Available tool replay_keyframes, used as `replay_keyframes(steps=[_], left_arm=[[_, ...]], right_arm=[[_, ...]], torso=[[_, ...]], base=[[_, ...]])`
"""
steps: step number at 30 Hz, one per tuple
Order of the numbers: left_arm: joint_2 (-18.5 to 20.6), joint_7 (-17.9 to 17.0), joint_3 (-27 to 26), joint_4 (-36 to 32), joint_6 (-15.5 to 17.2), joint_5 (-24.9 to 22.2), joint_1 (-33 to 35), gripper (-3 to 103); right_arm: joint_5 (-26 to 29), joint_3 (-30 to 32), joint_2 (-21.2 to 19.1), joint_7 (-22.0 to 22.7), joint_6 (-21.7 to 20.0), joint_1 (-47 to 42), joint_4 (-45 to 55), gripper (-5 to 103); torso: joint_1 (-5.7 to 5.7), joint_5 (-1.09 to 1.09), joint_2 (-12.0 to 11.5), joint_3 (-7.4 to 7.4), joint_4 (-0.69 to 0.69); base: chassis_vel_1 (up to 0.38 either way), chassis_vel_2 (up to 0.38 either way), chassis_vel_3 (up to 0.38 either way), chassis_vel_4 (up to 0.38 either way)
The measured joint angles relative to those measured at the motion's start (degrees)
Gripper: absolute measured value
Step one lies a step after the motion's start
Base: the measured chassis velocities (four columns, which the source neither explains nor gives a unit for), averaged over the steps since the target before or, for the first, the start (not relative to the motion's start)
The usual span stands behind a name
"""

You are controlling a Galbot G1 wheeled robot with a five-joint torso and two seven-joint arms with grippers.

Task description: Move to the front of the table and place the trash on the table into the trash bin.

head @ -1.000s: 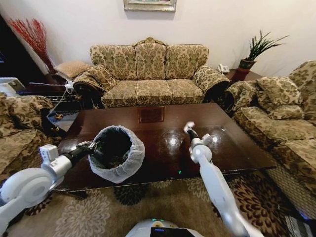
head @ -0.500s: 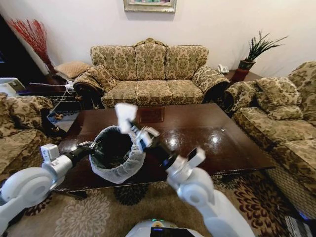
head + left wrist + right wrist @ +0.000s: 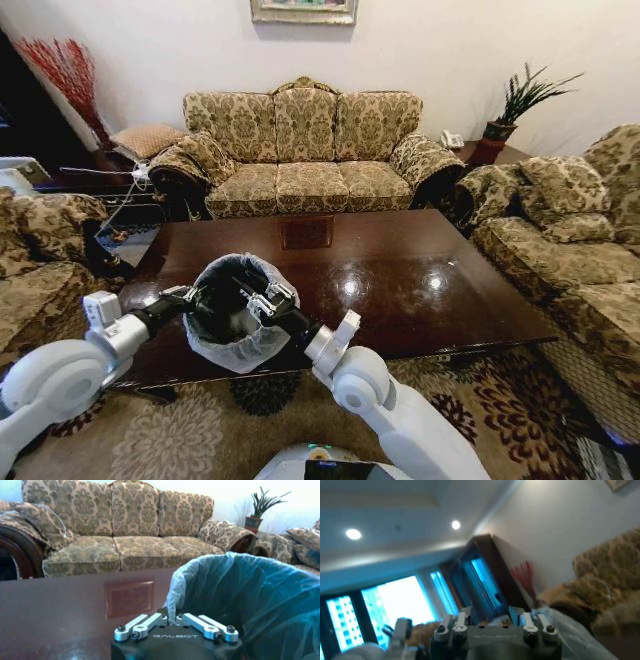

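Dark glossy surface (image 3: 400,275) spans mid frame in head view, sofa (image 3: 305,150) behind it at upper centre. Trash bin (image 3: 240,315) with white liner stands on the surface's near left part, lower left of centre. Left claw (image 3: 195,295) at the bin's left rim, pressed together, pinching the liner edge (image 3: 172,592) in left wrist view. Right claw (image 3: 250,290) reaches over the bin mouth from lower centre; it is spread.
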Motion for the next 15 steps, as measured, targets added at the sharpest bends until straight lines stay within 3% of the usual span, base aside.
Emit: replay_keyframes(steps=[4,6,7,8,11,13,15], left_arm=[[-0.91,-1.54,-1.77,1.5,0.21,-0.3,0.04,3],[-3.37,-7.26,-5.06,3.58,-1.13,-0.55,0.13,3],[-3.37,-7.26,-5.06,3.58,-1.13,-0.55,0.13,3],[-4.82,-10.51,-7.45,4.63,-2.04,-1.06,0.46,3],[-10.3,-14.69,-13.84,8.44,-4.19,-2.63,1.79,3],[-11.74,-15.48,-15.19,9.62,-4.62,-3.14,1.82,3],[-15.0,-16.55,-17.74,11.94,-5.49,-4.12,1.7,3]], right_arm=[[-1.05,3.03,0.42,-1.25,2.38,-1.38,2.9,59],[-5.51,7.97,0.38,-1.47,5.62,-3.15,4.74,70],[-5.51,7.97,0.38,-1.47,5.62,-3.15,4.74,70],[-7.09,10.39,0.38,-1.13,6.94,-4.09,4.89,76],[-8.86,17.54,1.43,0.9,9.01,-7.19,5.31,91],[-9.11,19.21,1.65,1.39,9.59,-7.94,5.03,91],[-9.82,22.57,1.79,2.08,10.86,-9.2,3.95,99]], torso=[[0.0,0.0,0.0,0.0,-0.01],[0.0,-0.02,0.0,0.0,-0.01],[0.0,-0.02,0.0,0.0,-0.01],[0.0,0.0,0.0,0.0,-0.01],[0.0,-0.01,0.0,0.0,-0.01],[0.0,0.0,0.0,0.0,0.0],[-0.01,0.0,0.0,-0.01,0.0]], base=[[0.0,0.0,0.0,0.0],[0.0,0.0,0.0,0.0],[0.0,0.0,0.0,0.0],[0.0,0.0,0.0,0.0],[0.0,0.0,0.0,0.0],[0.0,0.0,0.0,0.0],[0.0,0.0,0.0,0.0]])
